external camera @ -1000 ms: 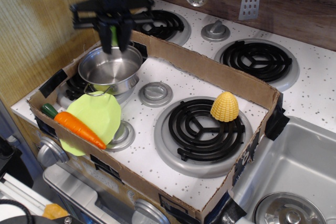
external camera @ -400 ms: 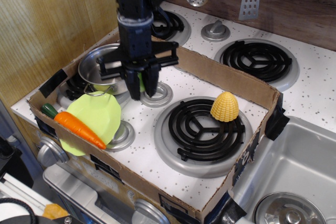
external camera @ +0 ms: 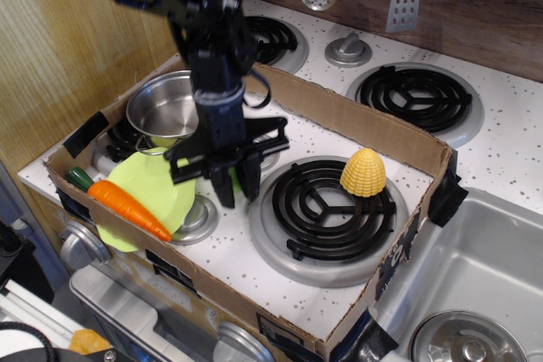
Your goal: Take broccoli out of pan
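A: Where is the black robot gripper (external camera: 237,191)?

B: Low over the white speckled toy-stove counter (external camera: 280,281), pointing down between the black coil burner (external camera: 326,205) at its 3 o'clock and the flat lime-green plate (external camera: 157,190) at its 9 o'clock.

A: And its state?

B: The two dark fingers (external camera: 226,190) stand narrow, with a sliver of pale green between them. That looks like the small pale light-green toy broccoli (external camera: 237,177), clamped there, though little of it shows.

A: So it is clear of the pot?

B: Yes. The round shiny stainless-steel pan (external camera: 170,110) sits at about 10 o'clock from the gripper, well apart, and the part of its inside that shows looks bare. Its thin wire handle hangs toward the plate.

A: What else lies inside the brown cardboard wall (external camera: 361,120)?

B: An orange plastic carrot with a dark green top (external camera: 125,204) lies across the plate's 7 o'clock edge. A yellow toy corn piece (external camera: 363,172) stands on the coil burner's 1 o'clock rim. A small grey burner disc (external camera: 197,218) lies just beside the plate, at roughly 8 o'clock from the fingertips.

A: Beyond the cardboard?

B: A second coil burner (external camera: 417,97) at 1 o'clock and a steel sink (external camera: 475,294) at 4 o'clock.
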Robot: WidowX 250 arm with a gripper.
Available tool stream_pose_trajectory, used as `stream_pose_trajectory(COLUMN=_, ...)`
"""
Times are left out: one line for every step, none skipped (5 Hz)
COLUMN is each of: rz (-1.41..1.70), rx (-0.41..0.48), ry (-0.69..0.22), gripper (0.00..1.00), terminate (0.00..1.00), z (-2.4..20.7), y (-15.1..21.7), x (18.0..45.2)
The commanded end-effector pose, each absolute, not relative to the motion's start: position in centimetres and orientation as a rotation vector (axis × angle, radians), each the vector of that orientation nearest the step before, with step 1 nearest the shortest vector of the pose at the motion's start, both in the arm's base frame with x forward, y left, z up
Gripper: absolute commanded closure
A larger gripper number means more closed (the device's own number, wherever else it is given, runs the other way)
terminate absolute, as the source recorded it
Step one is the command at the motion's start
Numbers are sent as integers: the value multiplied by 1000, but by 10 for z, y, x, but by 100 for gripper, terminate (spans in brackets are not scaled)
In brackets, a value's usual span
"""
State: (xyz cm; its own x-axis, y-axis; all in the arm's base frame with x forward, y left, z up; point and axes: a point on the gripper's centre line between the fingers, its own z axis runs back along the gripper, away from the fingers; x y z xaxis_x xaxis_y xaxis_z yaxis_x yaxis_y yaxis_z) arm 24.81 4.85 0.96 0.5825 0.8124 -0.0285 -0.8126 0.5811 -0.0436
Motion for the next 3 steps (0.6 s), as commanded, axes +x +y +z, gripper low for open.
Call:
stream_pose_trajectory(rz=931, rx=-60, ry=-20, gripper=100, terminate=0, z=12, y=55, x=258)
stream_pose_trajectory(rz=932, rx=-45, ry=-10, gripper=0, terminate=0, z=22, y=54, x=261)
stream_pose_trajectory(rz=941, rx=-27, ry=4, gripper=0, terminate=0, z=35, y=52, x=263)
